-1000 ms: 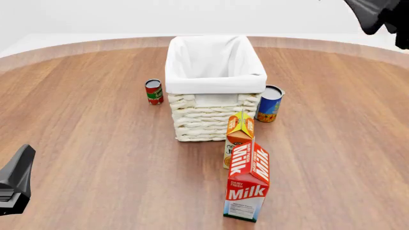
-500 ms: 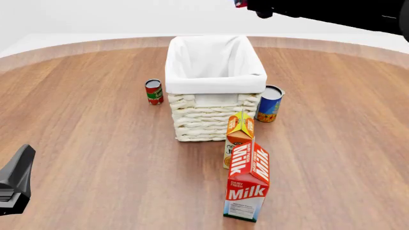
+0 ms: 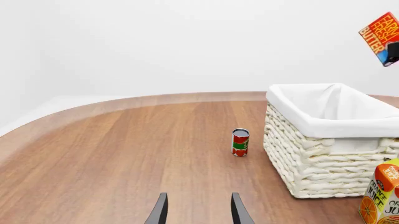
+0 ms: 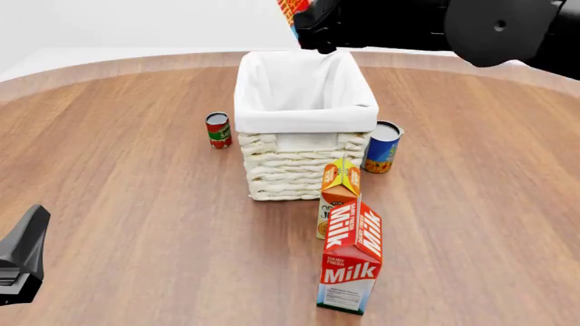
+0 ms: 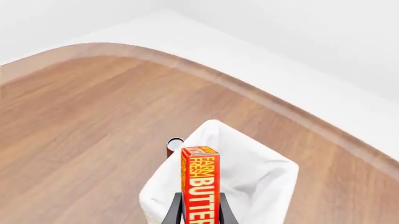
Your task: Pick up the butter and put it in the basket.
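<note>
The butter (image 4: 290, 9), a small red-orange box with white lettering, hangs in the air over the far end of the basket (image 4: 299, 170). My right gripper (image 4: 306, 30) is shut on it. In the right wrist view the butter (image 5: 199, 186) stands on end between the fingers, with the white-lined basket (image 5: 212, 127) below it. The left wrist view shows the butter (image 3: 379, 31) high above the basket (image 3: 324, 158). My left gripper (image 3: 198, 214) is open and holds nothing, low over the table. The left arm (image 4: 23, 261) sits at the near left, far from the basket.
A red tomato can (image 4: 217, 130) stands left of the basket. A blue can (image 4: 382, 147) stands at the basket's right front corner. An orange juice carton (image 4: 340, 187) and a tall milk carton (image 4: 352, 258) stand in front of the basket.
My right arm has swung in from the upper right toward the left, carrying the butter over the basket's far end. The left arm has not moved.
</note>
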Tool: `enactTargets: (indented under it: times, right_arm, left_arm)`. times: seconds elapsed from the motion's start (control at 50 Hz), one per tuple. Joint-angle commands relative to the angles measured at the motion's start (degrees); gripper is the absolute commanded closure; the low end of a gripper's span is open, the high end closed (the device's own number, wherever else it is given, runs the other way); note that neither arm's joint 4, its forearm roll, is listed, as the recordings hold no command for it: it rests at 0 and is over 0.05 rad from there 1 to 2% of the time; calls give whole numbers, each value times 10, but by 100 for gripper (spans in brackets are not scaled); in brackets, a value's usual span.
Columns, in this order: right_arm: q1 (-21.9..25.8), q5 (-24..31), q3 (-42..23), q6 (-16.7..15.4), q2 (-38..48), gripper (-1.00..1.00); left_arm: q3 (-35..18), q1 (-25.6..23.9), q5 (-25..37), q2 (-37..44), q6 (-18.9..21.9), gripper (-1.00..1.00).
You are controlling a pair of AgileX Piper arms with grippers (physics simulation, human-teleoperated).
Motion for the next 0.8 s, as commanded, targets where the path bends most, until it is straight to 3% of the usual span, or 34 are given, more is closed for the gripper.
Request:
enactTargets:
  times: [0.02, 0.26, 0.8]
  right_arm:
    - [-9, -18, -20, 3, 48, 100]
    - [-28, -42, -4, 0, 89, 100]
    - [-47, -52, -34, 2, 145, 100]
  left_arm:
    - [0, 0, 0, 0, 0, -100]
    - [0, 0, 0, 0, 0, -100]
    - [0, 0, 0, 0, 0, -100]
